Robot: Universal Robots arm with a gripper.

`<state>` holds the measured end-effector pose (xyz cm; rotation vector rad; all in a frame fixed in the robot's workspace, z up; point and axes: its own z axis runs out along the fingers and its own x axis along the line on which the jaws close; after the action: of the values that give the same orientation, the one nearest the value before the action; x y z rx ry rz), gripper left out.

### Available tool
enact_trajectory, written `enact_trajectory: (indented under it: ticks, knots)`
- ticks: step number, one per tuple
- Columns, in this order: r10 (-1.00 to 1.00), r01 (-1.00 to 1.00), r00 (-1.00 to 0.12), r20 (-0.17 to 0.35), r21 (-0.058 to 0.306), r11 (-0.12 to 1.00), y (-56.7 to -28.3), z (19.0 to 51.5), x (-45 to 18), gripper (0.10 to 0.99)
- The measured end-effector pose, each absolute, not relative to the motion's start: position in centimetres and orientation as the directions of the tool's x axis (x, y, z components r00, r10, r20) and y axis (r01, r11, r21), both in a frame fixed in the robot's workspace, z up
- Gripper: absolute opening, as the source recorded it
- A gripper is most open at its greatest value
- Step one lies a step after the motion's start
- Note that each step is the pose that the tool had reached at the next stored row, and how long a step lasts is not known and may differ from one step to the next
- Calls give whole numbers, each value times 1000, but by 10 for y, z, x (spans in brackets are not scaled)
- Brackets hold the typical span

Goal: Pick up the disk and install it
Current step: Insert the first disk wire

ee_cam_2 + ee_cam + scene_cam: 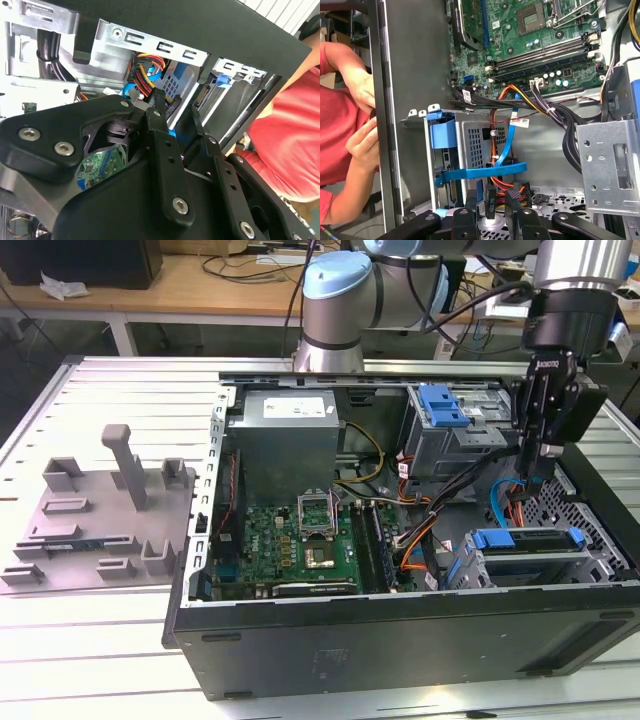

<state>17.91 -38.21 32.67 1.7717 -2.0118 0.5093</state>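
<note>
Blue plastic frames the disk [527, 541], lying in the lower drive cage [520, 570] just below the gripper [537, 472], whose fingers stand apart, empty. Likely dense, rigid and shock-sensitive: best gripped across its stiff long edges, not the flexing tabs.

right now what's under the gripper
Below the gripper sits the disk in its blue caddy, in the bay, a blue cable and orange wires running past it. Its label and underside are covered.
</note>
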Motion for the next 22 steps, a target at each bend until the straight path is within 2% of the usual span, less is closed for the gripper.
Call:
enact_trajectory:
  ticks: [8,10,15,22]
  knots:
    - [-842,-992,-115,527,-11,128,-381,327,177,341]
    - [-841,-992,-115,528,-11,129,-381,326,177,200]
    - [-836,-992,-115,537,-12,129,-381,326,177,200]
    - [-809,-992,-115,576,-18,128,-381,322,177,200]
